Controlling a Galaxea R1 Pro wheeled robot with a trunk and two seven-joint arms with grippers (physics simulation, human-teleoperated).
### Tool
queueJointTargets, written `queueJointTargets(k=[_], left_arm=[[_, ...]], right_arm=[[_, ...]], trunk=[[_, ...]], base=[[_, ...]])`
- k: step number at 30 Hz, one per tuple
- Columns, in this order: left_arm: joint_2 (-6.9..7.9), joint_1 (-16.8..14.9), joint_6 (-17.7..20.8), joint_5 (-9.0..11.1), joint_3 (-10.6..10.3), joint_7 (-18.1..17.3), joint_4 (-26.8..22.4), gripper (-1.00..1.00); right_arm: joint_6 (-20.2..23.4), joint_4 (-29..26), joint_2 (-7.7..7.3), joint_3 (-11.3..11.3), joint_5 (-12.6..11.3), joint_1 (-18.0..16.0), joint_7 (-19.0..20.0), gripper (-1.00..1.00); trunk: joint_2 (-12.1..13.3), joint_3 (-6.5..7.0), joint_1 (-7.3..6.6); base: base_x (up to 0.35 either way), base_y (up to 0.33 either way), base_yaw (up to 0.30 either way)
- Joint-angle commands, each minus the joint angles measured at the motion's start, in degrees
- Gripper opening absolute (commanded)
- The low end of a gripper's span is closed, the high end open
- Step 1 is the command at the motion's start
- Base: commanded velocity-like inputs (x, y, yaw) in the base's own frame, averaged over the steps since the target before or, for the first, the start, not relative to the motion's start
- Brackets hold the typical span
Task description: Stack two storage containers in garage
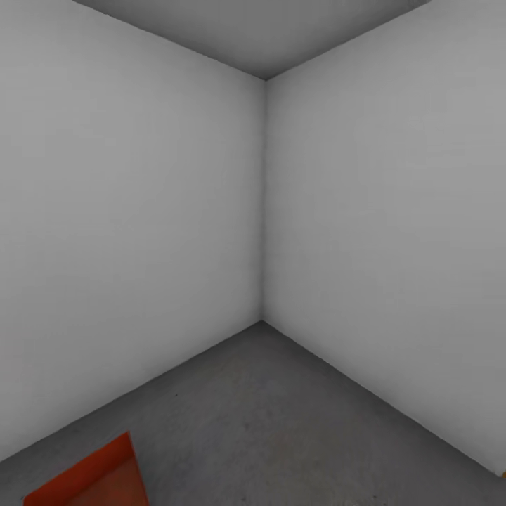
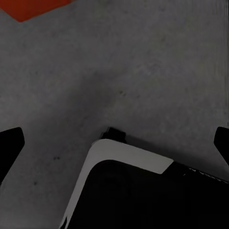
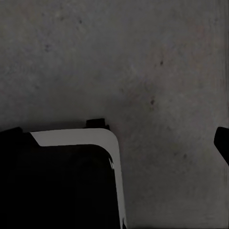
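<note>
storage container [image 1: 95, 478] sitting on the grey floor [image 1: 281, 414] at the head view's lower left, cut off by frame edge, second one hidden | left hand [image 2: 114, 143] hanging spread wide, gripping nothing, container corner well apart from fingertips [image 2: 9, 143] | right hand facing bare floor, one fingertip [image 3: 222, 140] showing, opening unclear | white walls [image 1: 126, 211] meeting in corner

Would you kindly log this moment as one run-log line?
place: garage corner, white walls | floor: dark grey | storage container: one on floor, lower left | left pincer: open, empty | right pincer: cannot tell
</note>
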Motion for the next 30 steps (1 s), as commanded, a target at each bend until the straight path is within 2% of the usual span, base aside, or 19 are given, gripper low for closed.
queueJointTargets(k=[1, 30], left_arm=[[-0.01, 0.0, -0.2, 0.0, 0.4, 0.0, 0.0, 1.00], [-0.02, 0.0, -0.3, -0.1, 0.2, 0.0, 0.0, 1.00]], right_arm=[[-0.3, 0.2, 0.04, 0.5, -0.2, -0.1, 0.0, 1.00], [-0.2, 0.2, 0.21, 0.8, 0.1, -0.1, 0.0, 1.00]], trunk=[[-0.1, -0.08, 0.01], [-0.1, -0.08, 0.01]], base=[[0.000, 0.000, -0.296], [0.000, 0.000, -0.299]])
